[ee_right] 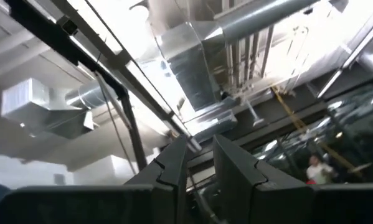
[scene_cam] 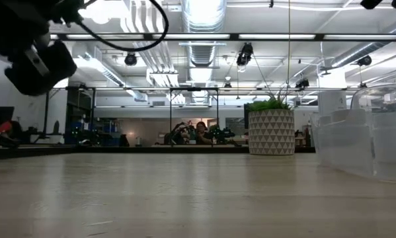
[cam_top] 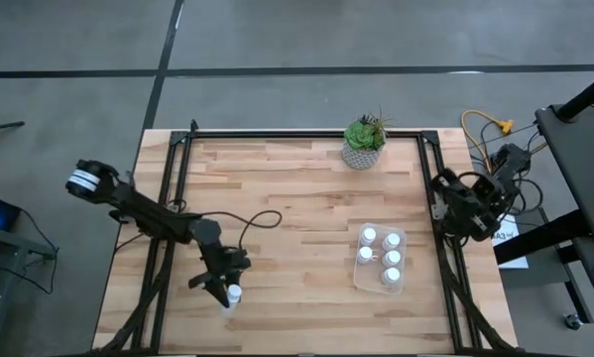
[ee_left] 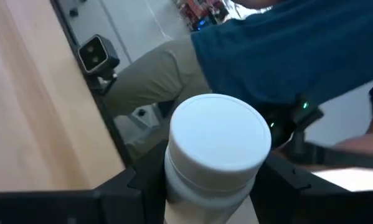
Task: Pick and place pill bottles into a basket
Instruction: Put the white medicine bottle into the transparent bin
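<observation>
five bottles (cam_top: 380,257) in basket (cam_top: 401,287) (right)

Dark jointed left arm (cam_top: 148,213), black looping cable (cam_top: 257,220)

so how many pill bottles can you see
6: five in the basket at, one in the left end effector. More may be hidden.

In the left wrist view the pill bottle (ee_left: 217,155) was cut off below its neck by the frame edge, its body hidden between dark fingers (ee_left: 142,180). A person (ee_left: 286,56) behind showed only as a blurred torso, legs and arms. The basket (scene_cam: 376,142) ran off the low view's right edge.
</observation>
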{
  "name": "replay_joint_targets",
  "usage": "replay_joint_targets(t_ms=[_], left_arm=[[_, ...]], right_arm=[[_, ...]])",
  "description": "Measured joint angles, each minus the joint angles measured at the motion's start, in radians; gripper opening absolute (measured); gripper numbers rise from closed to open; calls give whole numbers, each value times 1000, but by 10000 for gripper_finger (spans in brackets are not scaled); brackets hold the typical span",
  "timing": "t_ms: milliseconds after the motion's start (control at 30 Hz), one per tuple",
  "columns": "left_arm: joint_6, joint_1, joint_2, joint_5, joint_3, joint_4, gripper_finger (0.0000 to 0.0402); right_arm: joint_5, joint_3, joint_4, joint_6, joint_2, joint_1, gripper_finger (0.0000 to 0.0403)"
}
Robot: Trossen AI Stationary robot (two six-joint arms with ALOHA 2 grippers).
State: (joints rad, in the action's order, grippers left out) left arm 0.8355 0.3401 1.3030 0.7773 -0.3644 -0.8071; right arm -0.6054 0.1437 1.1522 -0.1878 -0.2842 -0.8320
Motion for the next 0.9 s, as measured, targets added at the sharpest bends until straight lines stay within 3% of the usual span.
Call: replay_joint_targets(t_ms=[133, 267, 400, 533, 733, 900], left_arm=[[107, 0, -38, 3, -93, 127, 159], [176, -8, -33, 27, -209, 173, 159], [250, -43, 2, 90, -326, 246, 159], [281, -90, 39, 183, -407, 367, 159], [288, -172, 100, 240, -470, 383, 159], [330, -234, 169, 318, -543, 382, 159]], right_arm=[[-22, 68, -62, -92, -14, 0, 70], [-218, 165, -183, -117, -45, -1, 66], [-355, 286, -441, -112, -74, -1, 66], [-363, 410, -727, -25, -111, -1, 68], [-332, 584, -1136, 200, -221, -1, 73], [-334, 682, -1316, 308, -326, 0, 95]])
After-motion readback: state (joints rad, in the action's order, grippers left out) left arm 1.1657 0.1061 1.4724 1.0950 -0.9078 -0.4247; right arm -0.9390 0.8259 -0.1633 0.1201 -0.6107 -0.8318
